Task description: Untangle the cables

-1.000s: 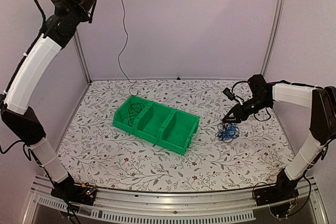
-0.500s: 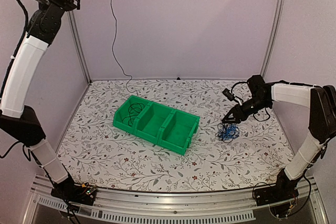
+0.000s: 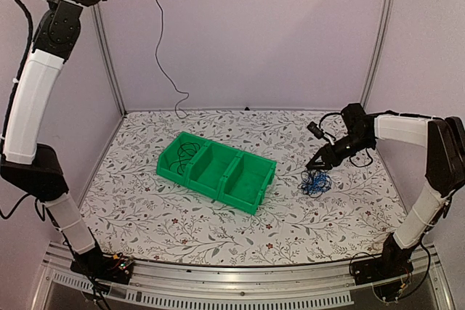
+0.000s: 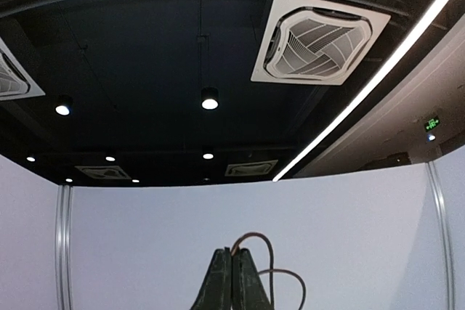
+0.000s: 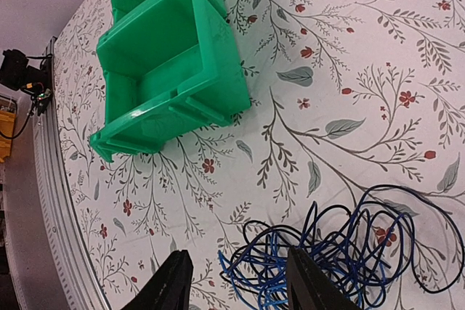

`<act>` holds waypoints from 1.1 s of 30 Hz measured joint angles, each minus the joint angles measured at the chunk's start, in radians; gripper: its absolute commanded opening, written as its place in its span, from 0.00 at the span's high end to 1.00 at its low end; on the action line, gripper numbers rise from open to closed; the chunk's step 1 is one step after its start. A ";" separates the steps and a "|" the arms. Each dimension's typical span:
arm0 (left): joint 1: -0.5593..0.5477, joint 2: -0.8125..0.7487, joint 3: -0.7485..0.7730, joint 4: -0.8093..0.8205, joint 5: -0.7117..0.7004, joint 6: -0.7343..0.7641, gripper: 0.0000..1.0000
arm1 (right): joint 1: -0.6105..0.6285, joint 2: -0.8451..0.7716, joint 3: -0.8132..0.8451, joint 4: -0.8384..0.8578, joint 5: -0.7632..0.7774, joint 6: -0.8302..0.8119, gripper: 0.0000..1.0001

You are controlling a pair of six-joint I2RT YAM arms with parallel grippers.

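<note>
Right of the green bin, the blue-and-black tangle lay in a roundish heap just under my right gripper, the nearer arm, its fingers spread and empty. A black coil sat in the bin's left compartment. Behind the bin, one black cable hung from high up. My left gripper was pinched shut up there, with a strand in it.

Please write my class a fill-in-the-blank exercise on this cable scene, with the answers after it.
1. The green bin has ___ compartments.
2. The tangle lying right of the bin is mostly ___ in colour.
3. The right gripper, just above the tangle, is ___.
4. The left gripper, raised high with a black cable hanging from it, is ___.

Missing words: three; blue; open; shut.
</note>
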 measured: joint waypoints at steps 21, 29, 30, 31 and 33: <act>-0.041 -0.192 -0.418 0.090 -0.142 0.006 1.00 | 0.002 0.015 0.013 0.004 -0.014 0.003 0.52; -0.037 -0.230 -0.502 0.083 -0.173 -0.021 1.00 | 0.006 0.020 0.013 0.004 -0.015 0.003 0.52; -0.032 -0.233 -0.508 0.084 -0.174 -0.024 1.00 | 0.006 0.020 0.013 0.004 -0.015 0.003 0.52; -0.029 -0.233 -0.512 0.084 -0.174 -0.027 1.00 | 0.006 0.020 0.013 0.004 -0.015 0.003 0.52; -0.016 -0.235 -0.526 0.084 -0.173 -0.039 1.00 | 0.006 0.020 0.013 0.004 -0.015 0.003 0.52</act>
